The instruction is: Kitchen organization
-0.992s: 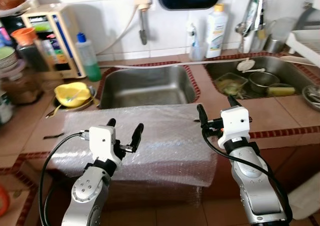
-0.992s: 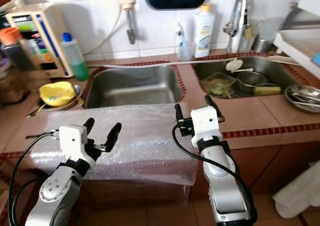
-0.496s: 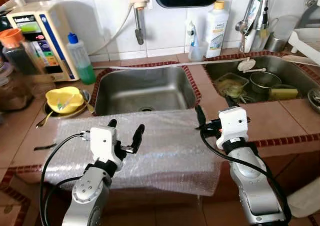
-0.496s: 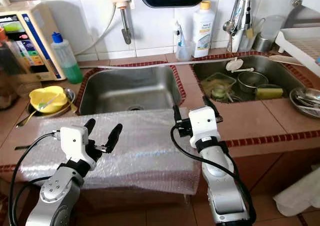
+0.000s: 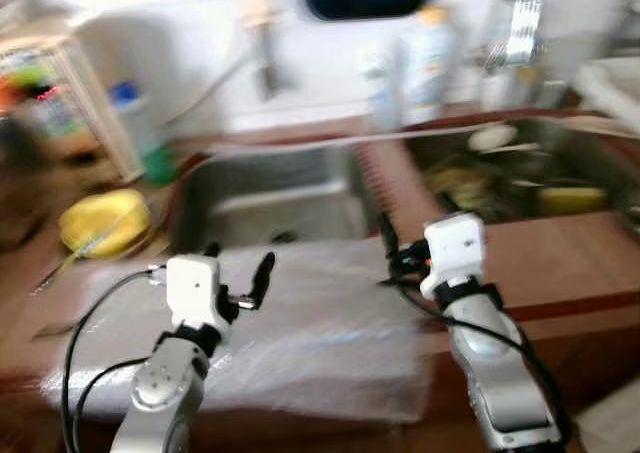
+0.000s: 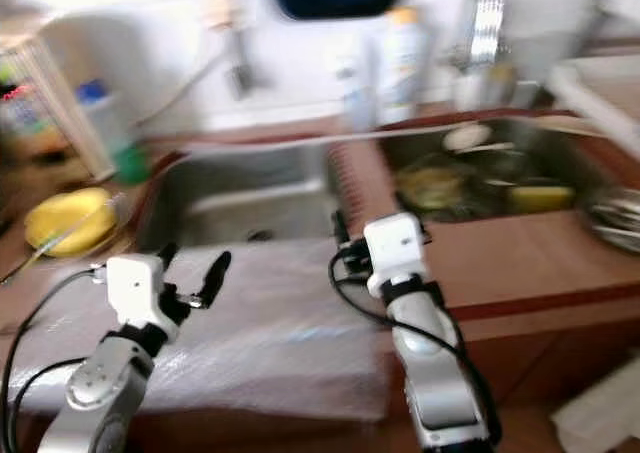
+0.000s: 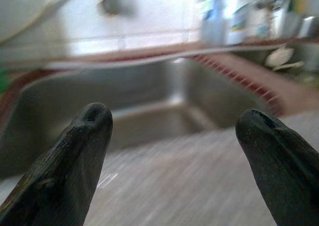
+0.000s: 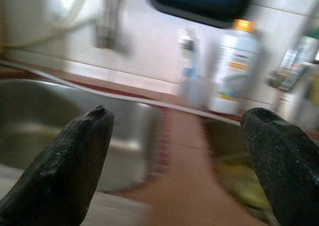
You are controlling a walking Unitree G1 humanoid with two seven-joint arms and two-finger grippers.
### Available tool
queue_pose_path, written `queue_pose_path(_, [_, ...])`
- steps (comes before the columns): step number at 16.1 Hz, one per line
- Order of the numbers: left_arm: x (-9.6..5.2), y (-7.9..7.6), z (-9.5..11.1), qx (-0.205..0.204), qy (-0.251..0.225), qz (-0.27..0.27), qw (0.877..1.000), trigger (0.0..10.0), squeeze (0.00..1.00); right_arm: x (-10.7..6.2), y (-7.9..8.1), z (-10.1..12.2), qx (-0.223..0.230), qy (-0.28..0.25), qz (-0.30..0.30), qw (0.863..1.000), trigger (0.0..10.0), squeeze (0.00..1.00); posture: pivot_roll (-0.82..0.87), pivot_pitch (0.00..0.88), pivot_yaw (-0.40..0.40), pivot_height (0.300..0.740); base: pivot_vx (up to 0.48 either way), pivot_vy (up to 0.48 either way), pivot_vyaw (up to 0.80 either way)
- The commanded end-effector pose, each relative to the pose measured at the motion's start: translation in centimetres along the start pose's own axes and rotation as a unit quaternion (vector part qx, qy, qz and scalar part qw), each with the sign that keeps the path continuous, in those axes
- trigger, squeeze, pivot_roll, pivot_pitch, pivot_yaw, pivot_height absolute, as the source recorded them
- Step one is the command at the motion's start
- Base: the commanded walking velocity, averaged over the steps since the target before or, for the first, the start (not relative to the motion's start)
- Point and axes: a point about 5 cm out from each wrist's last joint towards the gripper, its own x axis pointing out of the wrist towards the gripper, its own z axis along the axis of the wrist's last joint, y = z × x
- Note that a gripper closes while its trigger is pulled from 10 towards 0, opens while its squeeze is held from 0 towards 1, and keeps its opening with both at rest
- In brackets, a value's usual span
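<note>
The picture is blurred by motion. A sheet of bubble wrap [image 5: 300, 323] lies over the front of the brown tiled counter [image 5: 560, 253], ahead of an empty steel sink [image 5: 270, 198]. My left gripper [image 5: 238, 263] hovers open above the sheet's left half, with nothing between its fingers [image 7: 75, 156]. My right gripper [image 5: 415, 238] is held open over the strip of counter between the two sinks, also holding nothing. A yellow bowl [image 5: 105, 223] sits on the counter to the left. The right sink [image 5: 500, 168] holds dishes, a pot and a sponge.
A white bottle [image 8: 232, 69] and a cup stand against the tiled wall behind the sinks. A green bottle [image 5: 135, 133] and an appliance [image 5: 60, 93] stand at the back left. A metal bowl [image 6: 610, 213] lies at the far right. The counter edge drops off in front.
The whole view has shifted and blurred, so the camera moved: the sinks now sit a little further left and lower. Both grippers stay open in much the same pose.
</note>
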Motion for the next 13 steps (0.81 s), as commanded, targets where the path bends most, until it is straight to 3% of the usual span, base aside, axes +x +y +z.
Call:
queue_pose_path(1, [0.2, -0.7, 0.2, 0.0, -0.006, -0.014, 1.0, 10.0, 0.0, -0.2, -0.7, -0.2, -0.006, 0.003, -0.011, 1.0, 10.0, 0.0, -0.15, 0.005, 0.089, 0.74, 0.458, 0.0, 0.0])
queue_pose_path(4, [0.1, -0.5, 0.2, 0.004, -0.005, -0.007, 1.0, 10.0, 0.0, -0.2, -0.6, -0.2, -0.006, 0.003, -0.009, 1.0, 10.0, 0.0, -0.15, 0.002, 0.087, 0.74, 0.287, 0.0, 0.0])
queue_pose_path(7, [0.0, -0.4, 0.1, 0.003, -0.002, 0.002, 1.0, 10.0, 0.0, -0.2, -0.6, -0.2, -0.006, 0.002, -0.004, 1.0, 10.0, 0.0, -0.15, 0.003, 0.083, 0.74, 0.0, 0.0, 0.0])
queue_pose_path(13, [0.0, 1.2, -0.1, 0.03, 0.004, 0.077, 0.997, 10.0, 0.0, -0.1, -0.5, 0.0, -0.009, -0.003, 0.004, 1.0, 10.0, 0.0, -0.15, 0.006, 0.082, 0.74, 0.0, 0.0, 0.0])
